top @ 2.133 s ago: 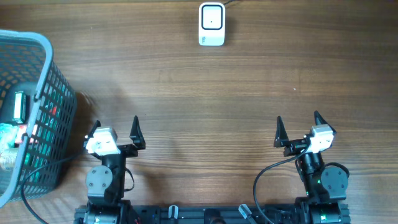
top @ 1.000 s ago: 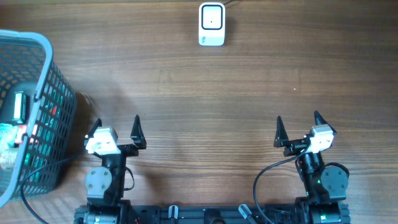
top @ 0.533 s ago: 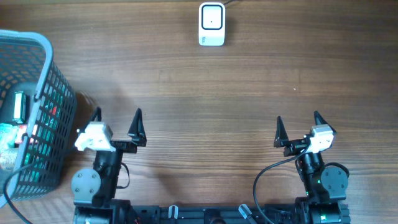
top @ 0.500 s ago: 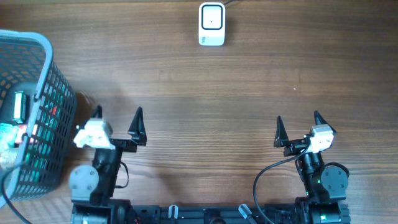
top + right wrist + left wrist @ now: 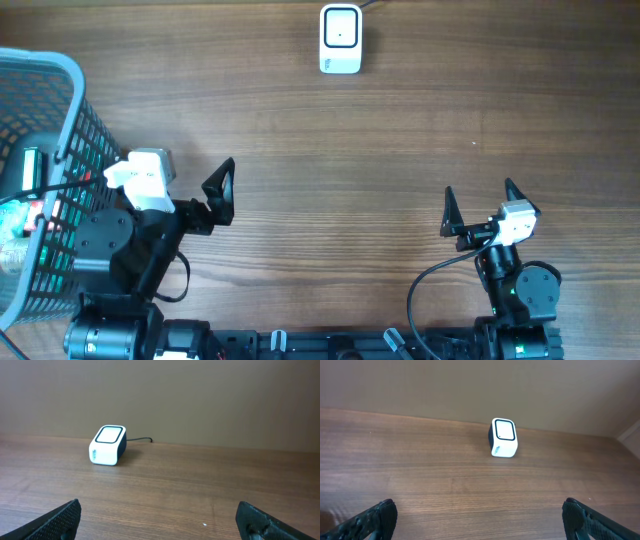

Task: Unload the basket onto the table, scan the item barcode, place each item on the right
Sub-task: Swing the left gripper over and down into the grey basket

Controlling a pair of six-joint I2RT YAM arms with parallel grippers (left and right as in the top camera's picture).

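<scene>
Sitting at twelve o'clock on the table point(image 5: 400, 150) is the white scanner point(image 5: 340, 40); the items point(image 5: 28, 172) lie in the grey basket point(image 5: 70, 70) at nine o'clock; the left gripper point(image 5: 182, 178) hovers just beside the basket, fingers spread wide and empty; the right gripper point(image 5: 480, 195), at five o'clock, gapes likewise, holding nothing.
</scene>
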